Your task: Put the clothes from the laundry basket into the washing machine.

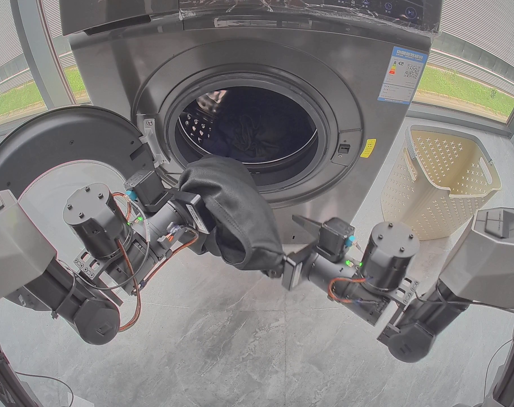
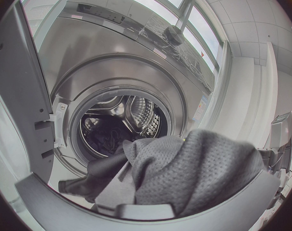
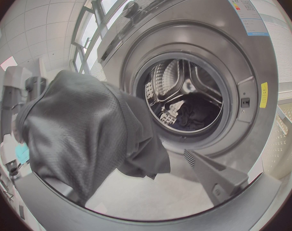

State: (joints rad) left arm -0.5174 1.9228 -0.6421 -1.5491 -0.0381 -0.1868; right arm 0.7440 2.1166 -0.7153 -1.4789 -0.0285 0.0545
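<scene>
Two grippers are shown just short of the washer's mouth, with a dark mesh garment (image 1: 234, 216) slung between them. The cloth is draped over the left gripper (image 2: 126, 196), and that one is closed on the fabric. The lower end is being let go by the right gripper (image 1: 293, 250), whose jaws are seen apart: one finger (image 3: 213, 174) is left bare and the other is covered by the hem. The garment is judged to be held high by the left arm so that it is lifted clear of the floor (image 1: 240, 340) and over the lip of the opening, not dragged. Beyond, on the left, the door (image 1: 53, 142) is swung fully open and set clear of the arms' path. The drum (image 1: 200, 125) is exposed behind the cloth, and dark clothes (image 3: 197, 113) are already heaped low inside it, which suggests that loading is well advanced. The washer (image 1: 381, 159) is flanked on the right by the cream basket (image 1: 438, 182), set on the floor near its front corner; no clothes are seen above its rim. A push forward and a release inside the drum are judged to be what is left for this piece.
</scene>
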